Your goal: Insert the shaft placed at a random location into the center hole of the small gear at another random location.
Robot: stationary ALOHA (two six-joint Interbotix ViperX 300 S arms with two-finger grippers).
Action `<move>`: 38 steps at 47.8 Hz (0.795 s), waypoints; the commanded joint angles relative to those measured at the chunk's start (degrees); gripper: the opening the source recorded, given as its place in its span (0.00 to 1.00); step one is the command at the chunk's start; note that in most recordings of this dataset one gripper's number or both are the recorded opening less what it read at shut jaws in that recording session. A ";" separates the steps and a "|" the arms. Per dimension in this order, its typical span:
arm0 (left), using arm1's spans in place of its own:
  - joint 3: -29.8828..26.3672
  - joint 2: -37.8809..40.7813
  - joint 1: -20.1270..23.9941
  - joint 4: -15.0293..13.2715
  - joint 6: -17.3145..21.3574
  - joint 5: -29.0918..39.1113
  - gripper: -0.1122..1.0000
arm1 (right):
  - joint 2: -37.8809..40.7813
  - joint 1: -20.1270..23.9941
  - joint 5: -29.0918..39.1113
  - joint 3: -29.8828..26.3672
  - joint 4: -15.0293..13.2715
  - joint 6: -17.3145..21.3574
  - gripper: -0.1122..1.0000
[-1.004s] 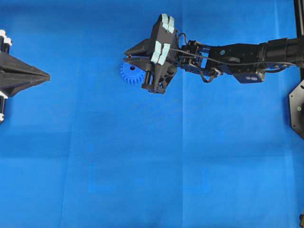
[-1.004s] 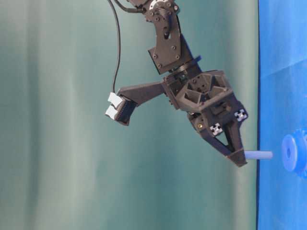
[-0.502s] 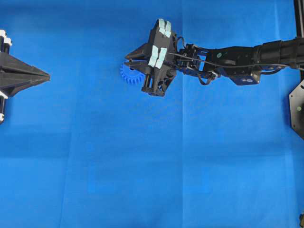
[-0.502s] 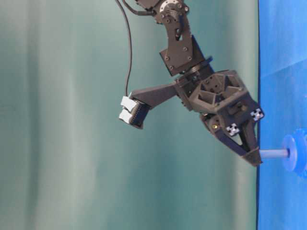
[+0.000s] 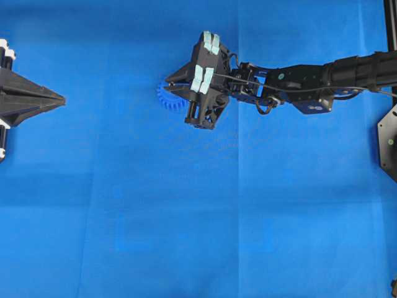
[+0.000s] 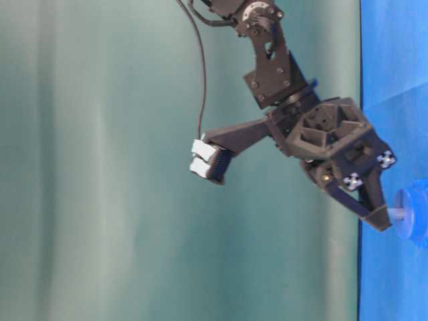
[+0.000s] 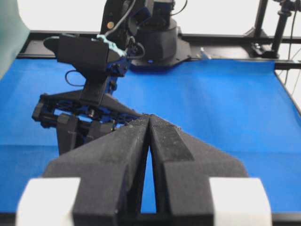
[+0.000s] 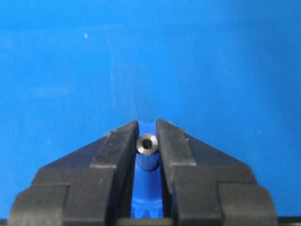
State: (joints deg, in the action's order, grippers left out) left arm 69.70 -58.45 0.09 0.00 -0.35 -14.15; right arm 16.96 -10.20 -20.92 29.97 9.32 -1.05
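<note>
We see the right pincer [image 8: 147, 141] closed on the shaft [image 8: 147, 144], gripping it near its top end, with the rest running down from the tips into the gear [image 6: 413, 212] directly below. Only a short stretch of shaft shows between tips and hub, so we judge it partly seated in the hole, which is itself hidden. The shaft looks stiff, light and smooth, likely slippery; a grip high on it suits pushing straight down. The left pincer [image 7: 149, 123] rests shut and empty, well apart.
</note>
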 commanded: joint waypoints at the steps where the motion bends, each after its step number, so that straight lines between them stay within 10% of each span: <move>1: -0.62 0.26 0.09 0.18 0.00 -0.26 0.10 | -0.44 0.09 -0.97 -0.97 0.53 0.09 0.12; 27: -0.53 0.26 0.09 0.18 0.00 -0.26 0.10 | 0.18 0.35 -0.70 -0.97 0.70 0.09 0.13; 38: -0.53 0.26 0.00 0.18 -0.09 -0.26 0.10 | 0.18 0.35 -0.44 -0.97 0.88 0.09 0.58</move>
State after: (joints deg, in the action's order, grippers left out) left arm 69.70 -58.36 0.09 0.00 -0.35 -14.15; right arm 18.19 -10.11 -21.27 29.97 9.93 -0.97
